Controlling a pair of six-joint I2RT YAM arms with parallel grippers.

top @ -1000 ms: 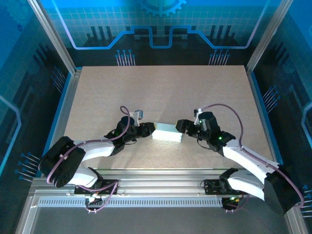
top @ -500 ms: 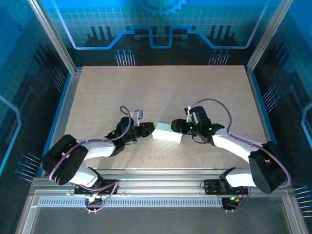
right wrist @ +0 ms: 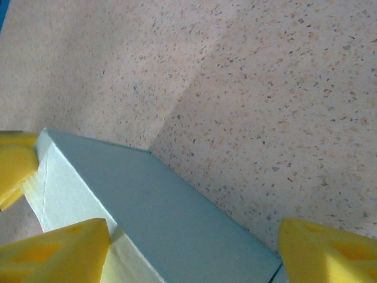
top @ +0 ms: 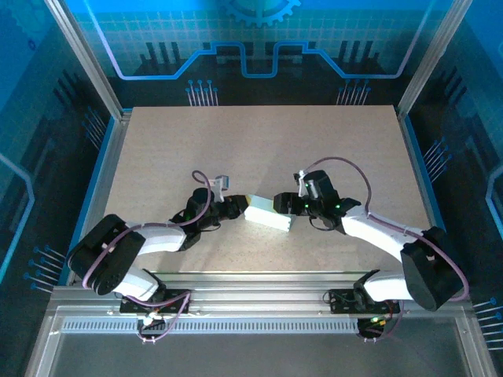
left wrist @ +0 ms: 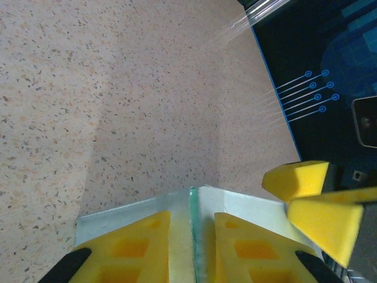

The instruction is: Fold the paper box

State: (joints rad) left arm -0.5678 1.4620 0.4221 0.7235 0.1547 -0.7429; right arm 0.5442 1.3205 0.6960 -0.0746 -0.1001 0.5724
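The paper box (right wrist: 147, 206) is made of thin card, matt, smooth, pale mint; a slightly fibrous cut edge is seen on its lighter side. The table (top: 259, 141) is topped with a speckled beige surface, matt and finely grained; the exact material cannot be told. Fingers of the left gripper (left wrist: 193, 250) and right gripper (right wrist: 194, 253) are moulded in yellow plastic, matt, with recesses. The arm shells (top: 157, 239) are formed of white plastic, slightly glossy. The cables (top: 338, 160) are sheathed in smooth purple. The frame rails (top: 259, 302) are made of silver metal, grooved. The enclosure walls (top: 259, 47) are finished glossy, blue-printed.
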